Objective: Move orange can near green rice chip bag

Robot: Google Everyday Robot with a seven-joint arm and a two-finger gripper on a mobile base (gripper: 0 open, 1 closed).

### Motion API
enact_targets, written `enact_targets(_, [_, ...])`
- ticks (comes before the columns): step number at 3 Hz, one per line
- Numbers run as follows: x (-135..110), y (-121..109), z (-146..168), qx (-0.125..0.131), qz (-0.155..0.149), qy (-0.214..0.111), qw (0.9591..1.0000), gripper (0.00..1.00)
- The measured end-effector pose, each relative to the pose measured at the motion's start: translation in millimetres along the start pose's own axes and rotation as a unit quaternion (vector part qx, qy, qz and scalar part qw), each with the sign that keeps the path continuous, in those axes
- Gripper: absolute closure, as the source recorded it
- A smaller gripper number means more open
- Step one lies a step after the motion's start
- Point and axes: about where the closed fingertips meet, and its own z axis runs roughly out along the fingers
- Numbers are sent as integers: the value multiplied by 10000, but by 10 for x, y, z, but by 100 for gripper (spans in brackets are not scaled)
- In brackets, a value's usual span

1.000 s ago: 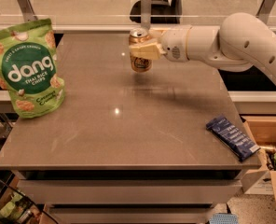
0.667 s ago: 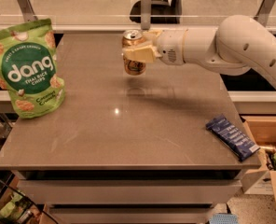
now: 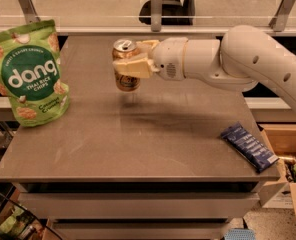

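Three items, one table [image 3: 138, 149]. Orange can [image 3: 126, 79]: upright, clasped in the gripper [image 3: 130, 59] jaws, lifted above mid-table, presumably for carrying. Green rice chip bag [image 3: 30, 79]: standing at left edge, well apart from can. Blue wrapper [image 3: 249, 146]: flat, right edge.

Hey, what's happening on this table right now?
The robot's gripper is shut on the orange can, holding it upright just above the table, toward the back. The green chip bag stands at the left edge, well apart from the can, so it is not yet near it. A blue wrapper lies front right.
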Motion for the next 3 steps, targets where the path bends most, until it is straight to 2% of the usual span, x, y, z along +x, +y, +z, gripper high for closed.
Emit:
enact_targets(2, [-75, 486, 205, -205, 62, 118, 9997, 100])
enact_targets(3, [-65, 612, 303, -263, 33, 178, 9995, 100])
